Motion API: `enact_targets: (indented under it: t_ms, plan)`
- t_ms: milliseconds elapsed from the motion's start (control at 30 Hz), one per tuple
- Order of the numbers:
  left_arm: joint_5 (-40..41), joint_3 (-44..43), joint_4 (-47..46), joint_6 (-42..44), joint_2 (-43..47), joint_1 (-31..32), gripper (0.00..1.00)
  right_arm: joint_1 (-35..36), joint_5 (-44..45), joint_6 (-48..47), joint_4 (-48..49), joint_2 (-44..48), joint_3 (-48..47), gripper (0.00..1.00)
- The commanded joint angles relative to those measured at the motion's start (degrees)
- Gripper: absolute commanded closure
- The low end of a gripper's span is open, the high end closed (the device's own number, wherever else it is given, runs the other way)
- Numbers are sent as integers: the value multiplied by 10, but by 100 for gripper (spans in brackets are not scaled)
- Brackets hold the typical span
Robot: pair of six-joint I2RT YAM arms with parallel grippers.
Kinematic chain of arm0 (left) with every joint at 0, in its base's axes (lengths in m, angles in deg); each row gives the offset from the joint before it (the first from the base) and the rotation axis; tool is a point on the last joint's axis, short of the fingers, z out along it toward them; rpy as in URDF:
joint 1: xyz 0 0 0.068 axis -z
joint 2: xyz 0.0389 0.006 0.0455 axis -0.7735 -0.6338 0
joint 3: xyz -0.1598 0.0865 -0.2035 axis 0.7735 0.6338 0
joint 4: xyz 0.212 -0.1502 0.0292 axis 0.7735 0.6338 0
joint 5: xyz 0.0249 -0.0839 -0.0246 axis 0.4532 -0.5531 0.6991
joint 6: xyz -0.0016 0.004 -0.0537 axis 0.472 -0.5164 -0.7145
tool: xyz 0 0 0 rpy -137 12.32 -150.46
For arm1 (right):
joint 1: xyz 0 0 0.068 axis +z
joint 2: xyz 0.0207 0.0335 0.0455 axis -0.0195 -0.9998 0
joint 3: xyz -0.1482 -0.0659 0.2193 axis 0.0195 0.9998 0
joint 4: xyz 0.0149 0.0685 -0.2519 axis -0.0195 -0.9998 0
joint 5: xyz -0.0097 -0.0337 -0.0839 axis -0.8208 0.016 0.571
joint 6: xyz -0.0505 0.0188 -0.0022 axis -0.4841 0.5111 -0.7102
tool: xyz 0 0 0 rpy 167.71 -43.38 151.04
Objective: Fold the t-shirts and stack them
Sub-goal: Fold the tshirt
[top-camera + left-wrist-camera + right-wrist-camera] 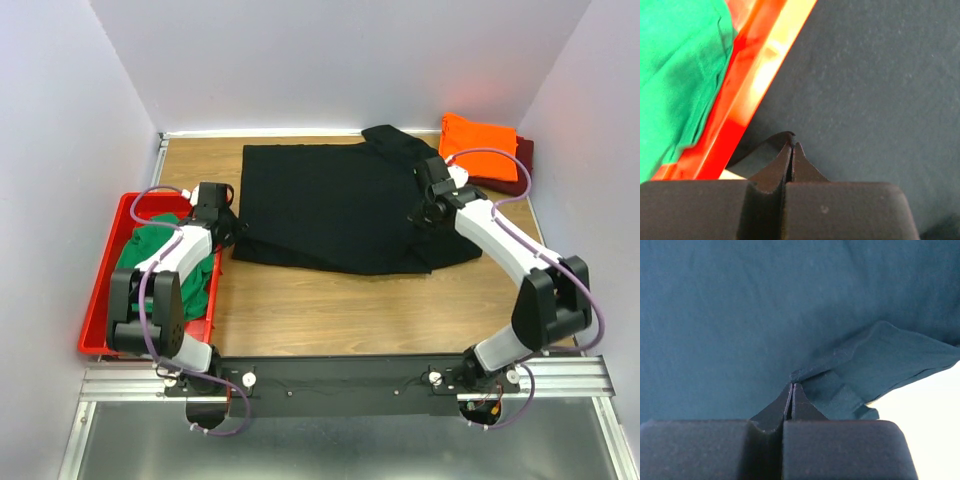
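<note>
The black t-shirt (340, 205) lies spread over the middle of the table, with a sleeve bunched at its back right. My left gripper (228, 232) is at the shirt's left edge. In the left wrist view it (792, 145) is shut, and a lifted hem of the black cloth (865, 90) is pinched at the tips. My right gripper (425, 212) is over the shirt's right part. In the right wrist view it (792, 386) is shut on a raised fold of the cloth (740, 315). The orange t-shirt (480, 148) lies folded on the maroon t-shirt (523, 160) at the back right. The green t-shirt (165, 262) lies crumpled in the tray.
The red plastic tray (100, 290) stands along the table's left side, right beside my left gripper; its rim (755, 85) and the green cloth (675, 75) show in the left wrist view. Walls close the table on three sides. Bare wood shows at the front.
</note>
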Motion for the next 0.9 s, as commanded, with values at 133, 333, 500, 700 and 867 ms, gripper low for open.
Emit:
enact_targets:
  t_ms: [133,333,500,700,867]
  plan:
    - [38,-71,19,15,-72,3,100,-51,4,-35,81,-71,-44,100]
    - [57,-94,30,18,-92,3,100,-70,-10,-39,104,-88,-55,100]
    - [63,-101,32,13,-103,3,100,-86,-20,-40,114,-95,-63,99]
    - [74,-108,36,11,-106,3,100,-103,-23,-41,120,-99,-76,100]
    - [71,-120,34,12,-112,3,100,-117,-36,-41,127,-105,-80,100]
